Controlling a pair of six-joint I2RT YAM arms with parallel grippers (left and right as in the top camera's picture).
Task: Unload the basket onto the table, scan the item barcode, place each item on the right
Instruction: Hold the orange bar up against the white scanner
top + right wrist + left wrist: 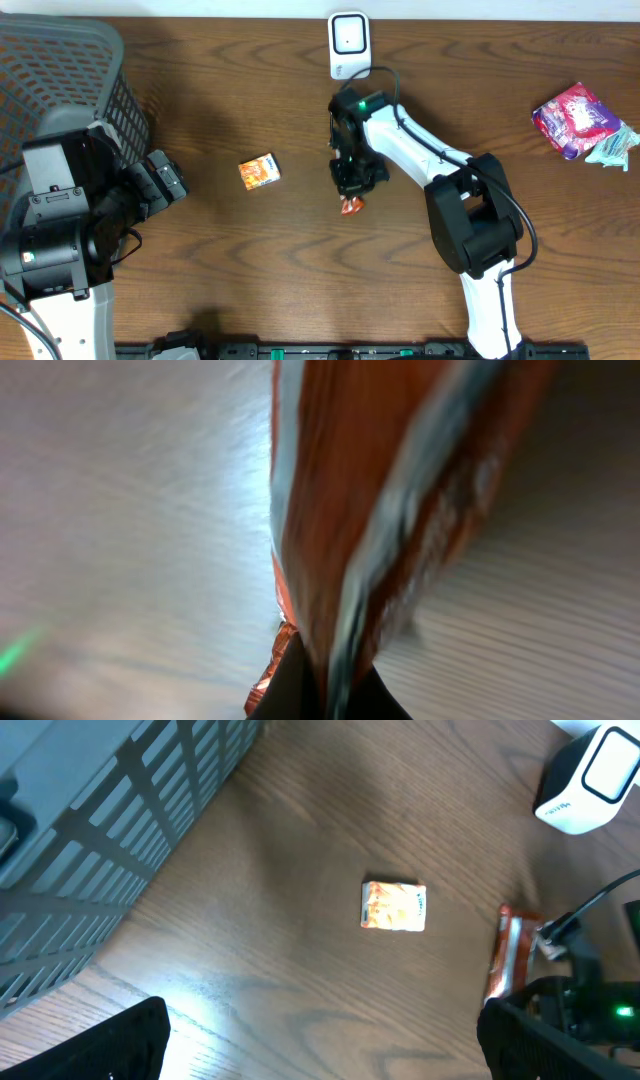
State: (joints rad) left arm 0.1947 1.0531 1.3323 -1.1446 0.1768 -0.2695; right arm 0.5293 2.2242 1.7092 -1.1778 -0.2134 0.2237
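Orange-red packet tight in the right hand (left hand spread wide), near the white scanner.

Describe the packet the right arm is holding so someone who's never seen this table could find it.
Start at the white scanner at the far edge of the table and come straight toward the near side. There a thin red-orange packet is pinched in the right arm's fingers. The small orange box to its left lies free; this one is narrow and gripped.
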